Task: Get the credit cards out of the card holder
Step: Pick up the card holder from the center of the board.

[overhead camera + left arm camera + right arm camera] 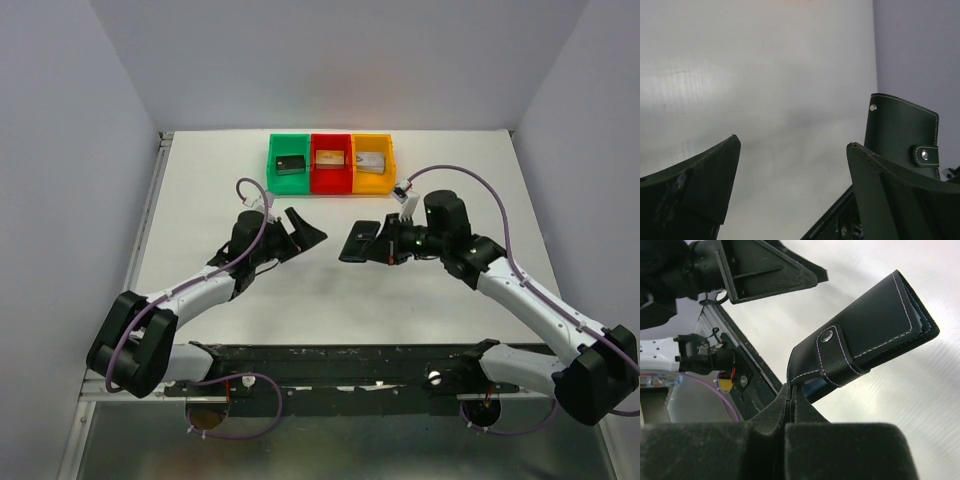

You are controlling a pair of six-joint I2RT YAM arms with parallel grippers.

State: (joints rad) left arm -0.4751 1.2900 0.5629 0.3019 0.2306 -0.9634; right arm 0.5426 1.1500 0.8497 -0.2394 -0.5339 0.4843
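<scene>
while in right fingers (807, 412), card holder (865, 335)

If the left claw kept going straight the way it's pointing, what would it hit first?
Probably the bare table: the open left gripper frames only table ahead. The card holder stands just to one side of that line, so it might be grazed; depth is unclear.

This is a robotics lab cell. Blank walls (70, 150) box in a white table (330, 300) bearing three coloured bins (331, 137).
</scene>
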